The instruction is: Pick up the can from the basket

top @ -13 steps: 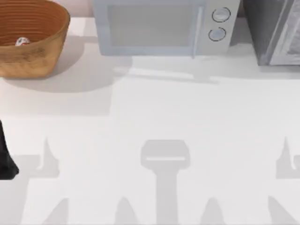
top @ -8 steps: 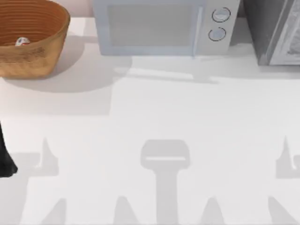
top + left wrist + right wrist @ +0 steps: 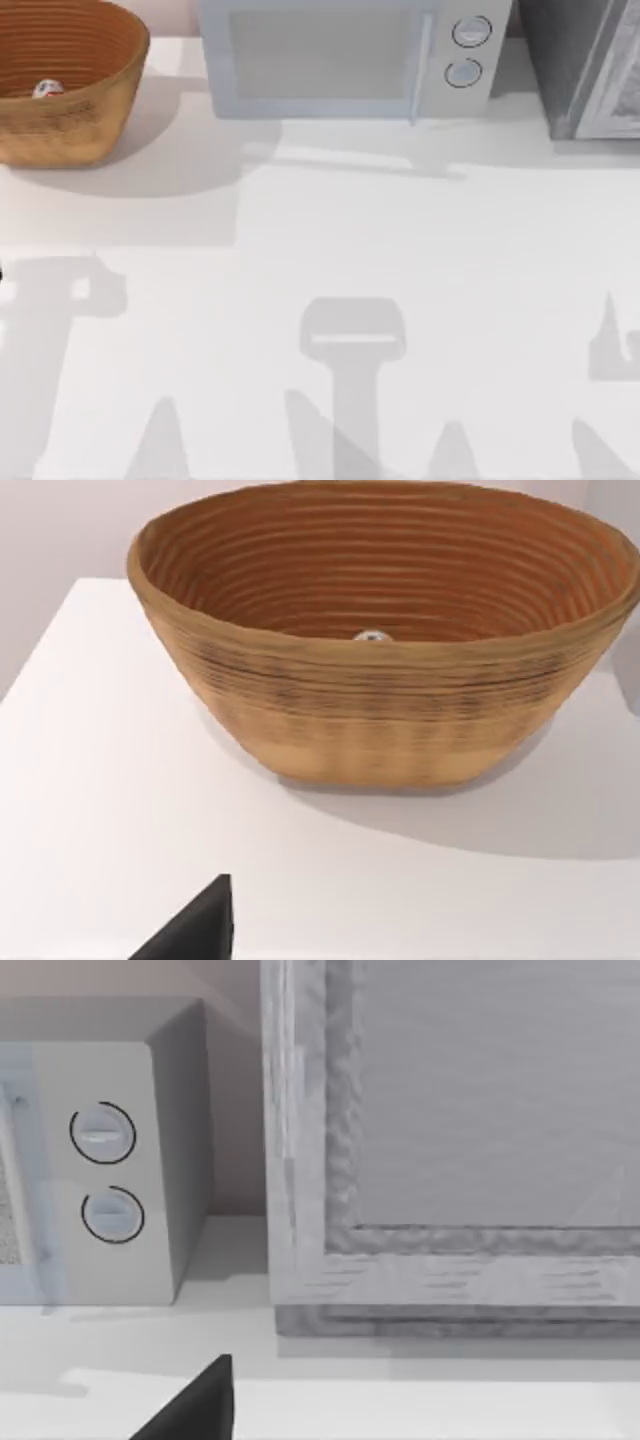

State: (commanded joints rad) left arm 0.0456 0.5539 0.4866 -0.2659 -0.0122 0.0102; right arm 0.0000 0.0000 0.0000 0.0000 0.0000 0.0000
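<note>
Of the left gripper [image 3: 195,930] a single dark fingertip juts into the left wrist view, low over the bare table [image 3: 90,780], and whether that claw is released or clenched I cannot tell. Ahead of it, well apart, stands the basket [image 3: 380,720], broad side toward the finger, with its open mouth tilted into sight. The can [image 3: 371,636] lies beyond the near wall, down inside the basket, so that just a pale sliver peeps over the rim. From above, the basket [image 3: 70,125] sits at the table's far left corner and the can [image 3: 46,89] rests on its floor, left of the middle. It reads there as a small pale thing with a touch of red and a light top, far smaller than the basket; I cannot make out its long axis, though it seems to lie tipped rather than upright. The left arm is plainly the nearer, I judge; the coming move must carry the claw forward and up over the near rim, then down into the bowl. The right gripper [image 3: 195,1410] shows one dark fingertip too, state not to be told, parked facing a microwave [image 3: 100,1160] and a grey cabinet [image 3: 450,1140] at the far right
</note>
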